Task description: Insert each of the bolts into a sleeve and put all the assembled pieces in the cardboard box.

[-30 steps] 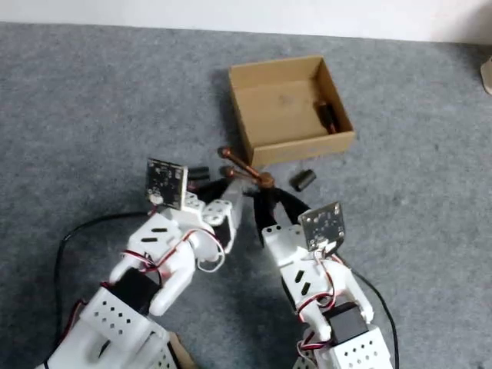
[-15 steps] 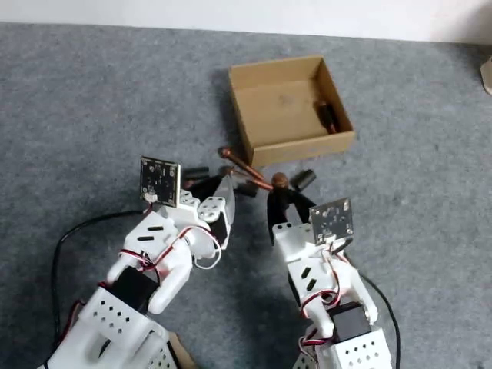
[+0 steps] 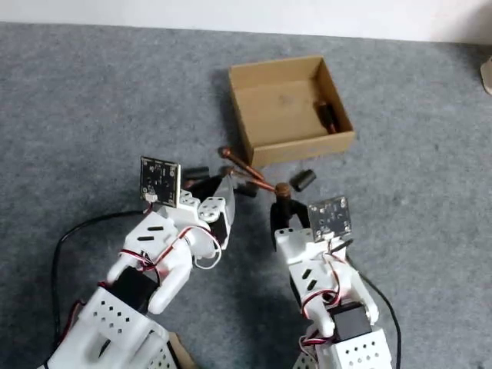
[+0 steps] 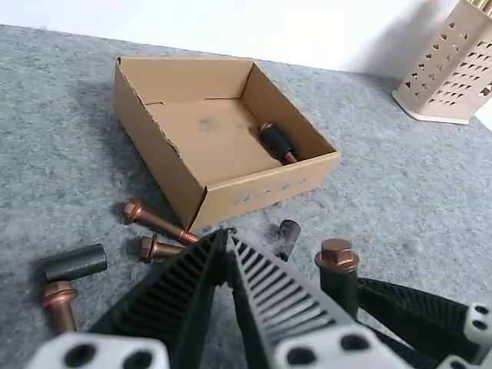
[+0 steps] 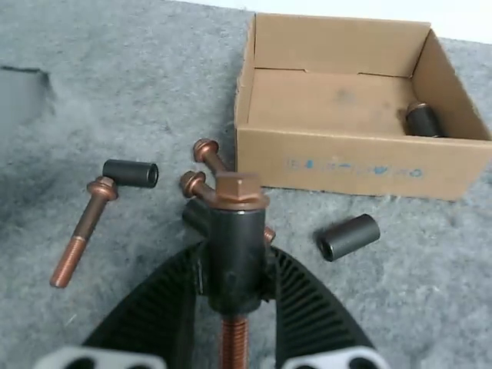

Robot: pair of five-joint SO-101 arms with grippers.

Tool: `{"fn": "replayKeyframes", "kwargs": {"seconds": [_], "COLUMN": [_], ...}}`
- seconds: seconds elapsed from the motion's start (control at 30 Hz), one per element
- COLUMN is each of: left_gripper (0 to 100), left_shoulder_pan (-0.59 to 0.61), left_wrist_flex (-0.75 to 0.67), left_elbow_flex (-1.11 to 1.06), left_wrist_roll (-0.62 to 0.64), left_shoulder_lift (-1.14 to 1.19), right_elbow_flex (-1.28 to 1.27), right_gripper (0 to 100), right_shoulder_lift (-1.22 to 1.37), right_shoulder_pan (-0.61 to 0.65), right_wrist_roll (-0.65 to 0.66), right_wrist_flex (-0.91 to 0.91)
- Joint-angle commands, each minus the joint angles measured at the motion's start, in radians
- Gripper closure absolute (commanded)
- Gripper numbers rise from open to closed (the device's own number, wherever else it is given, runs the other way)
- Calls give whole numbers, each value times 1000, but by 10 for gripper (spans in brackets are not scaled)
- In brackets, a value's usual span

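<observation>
Right gripper (image 5: 233,261) clamps the sleeved bolt (image 5: 234,231) upright near the cardboard box (image 5: 361,165).

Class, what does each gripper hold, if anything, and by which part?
The right gripper holds an upright sleeve with a bolt through it, gripped by the sleeve's sides. The left gripper is shut and holds nothing.
</observation>
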State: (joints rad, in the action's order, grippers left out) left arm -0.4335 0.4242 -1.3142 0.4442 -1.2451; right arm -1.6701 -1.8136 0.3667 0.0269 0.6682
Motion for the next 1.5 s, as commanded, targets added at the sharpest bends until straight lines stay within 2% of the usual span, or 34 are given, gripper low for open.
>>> {"fn": "replayKeyframes", "kwargs": {"seconds": [0.0, 0.37, 0.73, 1.0, 1.2, 1.47], "left_gripper": [993, 993, 993, 993, 993, 993], "left_shoulder_pan": [13, 12, 7, 10, 13, 13], "left_wrist_flex": [-5, -5, -5, -5, -5, -5], "left_elbow_flex": [2, 2, 2, 1, 1, 1], "left_wrist_roll": [9, 9, 8, 6, 5, 3], "left_shoulder_lift": [-21, -16, -16, -18, -18, -15], "right_elbow_flex": [-1, 1, 93, 248, 329, 467], "right_gripper": [994, 994, 994, 994, 994, 994], "right_shoulder_lift": [-5, -5, 4, 303, 440, 644], "right_shoulder_pan": [-8, -8, -8, -10, -10, -10], "right_wrist_roll": [-12, -12, -38, -55, -55, -55], "right_wrist_flex": [-1, 1, 104, 113, 19, -7]}}
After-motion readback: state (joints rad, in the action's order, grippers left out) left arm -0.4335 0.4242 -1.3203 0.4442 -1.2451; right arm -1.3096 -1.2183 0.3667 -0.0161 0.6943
